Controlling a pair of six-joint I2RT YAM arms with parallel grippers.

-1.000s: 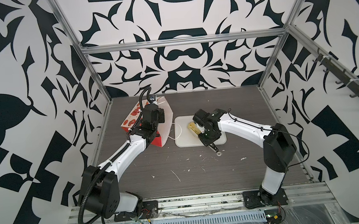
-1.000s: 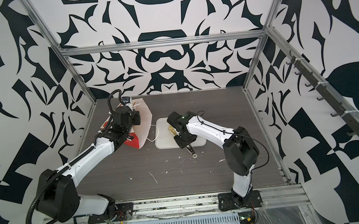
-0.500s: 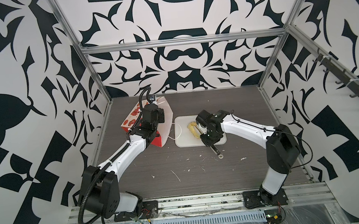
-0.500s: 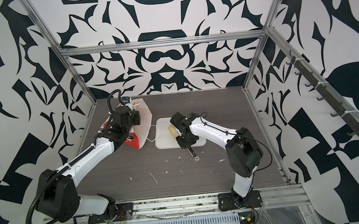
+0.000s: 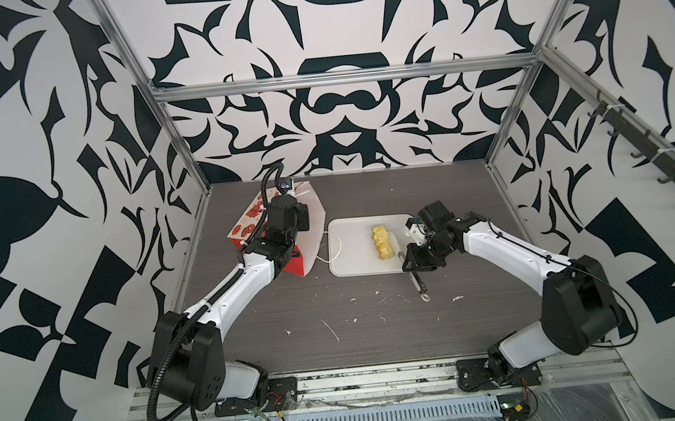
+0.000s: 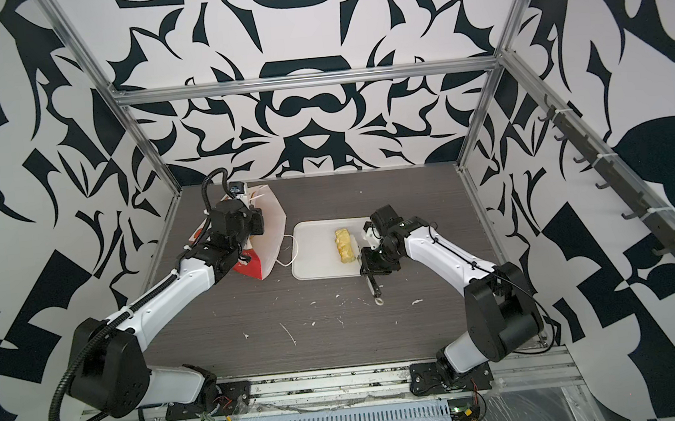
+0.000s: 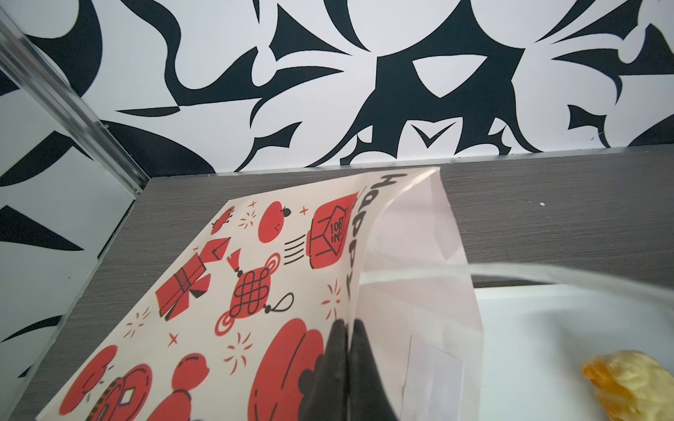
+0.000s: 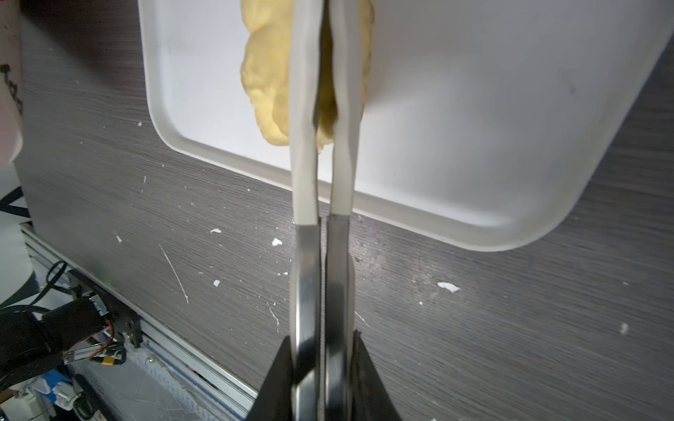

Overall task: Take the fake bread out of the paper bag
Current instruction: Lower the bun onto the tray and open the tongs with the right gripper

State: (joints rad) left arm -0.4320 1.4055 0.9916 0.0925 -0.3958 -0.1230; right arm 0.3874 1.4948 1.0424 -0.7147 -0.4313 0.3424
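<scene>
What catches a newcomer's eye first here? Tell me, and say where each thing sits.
The yellow bread lying alone on the white tray mid-table stands out most, with metal tongs, squeezed in the right arm's jaws, reaching in beside it. At the left rear, the red-patterned paper bag is pinched at its rim by the left arm's jaws. Bold black-and-white walls surround everything.

paper bag (image 5: 313,234) tipped toward tray (image 5: 353,262) | fake bread (image 5: 383,243) on tray | right gripper (image 5: 413,263) clamps tongs (image 5: 418,285), tips seemingly touching bread
</scene>
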